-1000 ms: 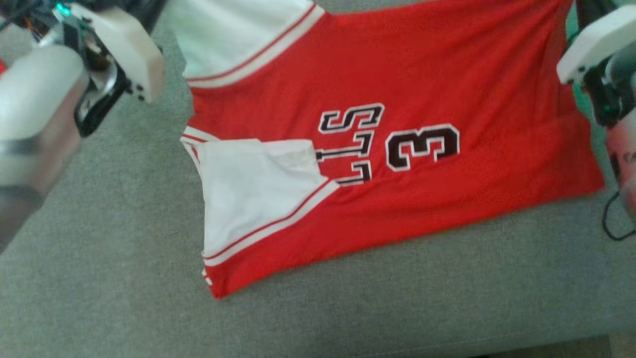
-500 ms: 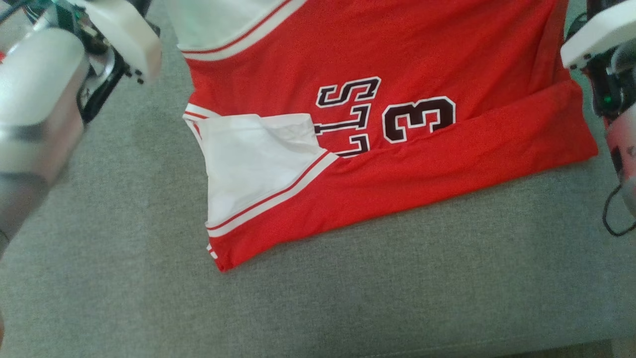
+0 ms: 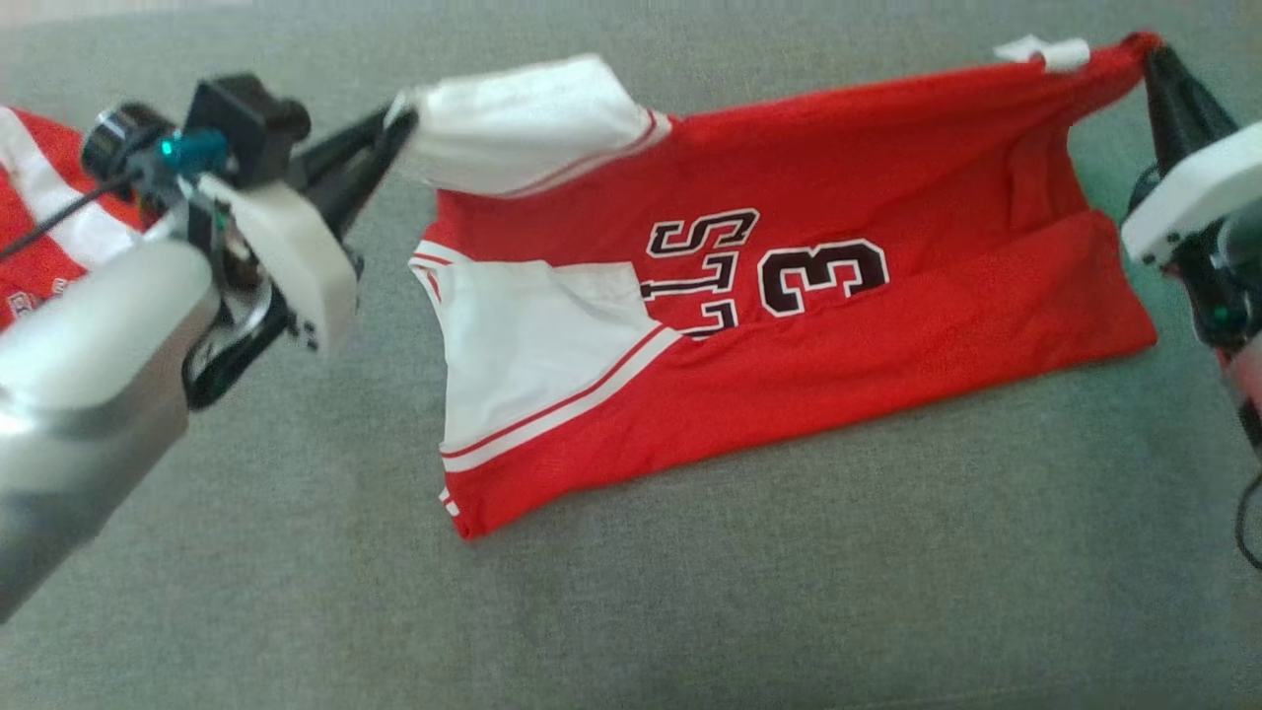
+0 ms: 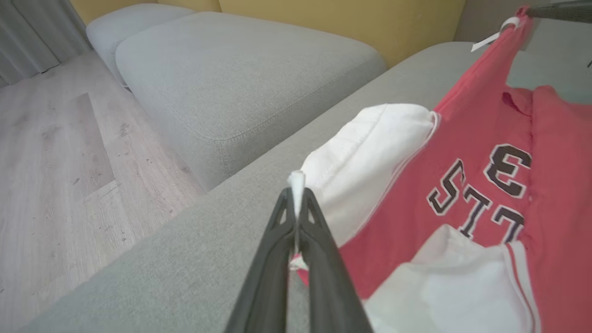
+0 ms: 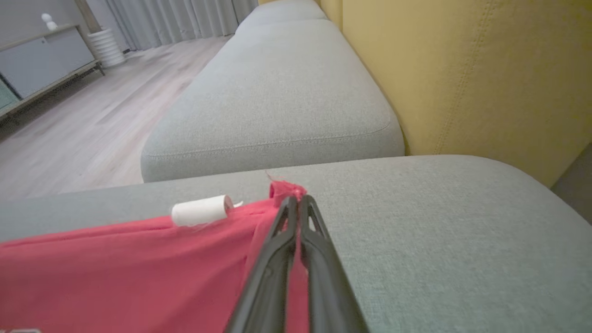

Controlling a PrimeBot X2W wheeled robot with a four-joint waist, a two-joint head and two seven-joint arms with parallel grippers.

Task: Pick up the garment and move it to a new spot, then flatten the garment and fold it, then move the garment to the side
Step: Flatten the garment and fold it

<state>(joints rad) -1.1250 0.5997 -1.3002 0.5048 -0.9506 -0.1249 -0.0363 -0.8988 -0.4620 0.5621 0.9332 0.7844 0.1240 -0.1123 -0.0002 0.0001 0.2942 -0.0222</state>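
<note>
The left gripper and right gripper clamp mere corners of the red-and-white mesh jersey, so pulling tauter may slip 1 free.

red garment printed with letters "LLS", number "3"

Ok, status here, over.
Left pincer shut on jersey sleeve; right pincer shut on red corner. Far edge raised, rest on sofa. Second garment far left, apart.
</note>
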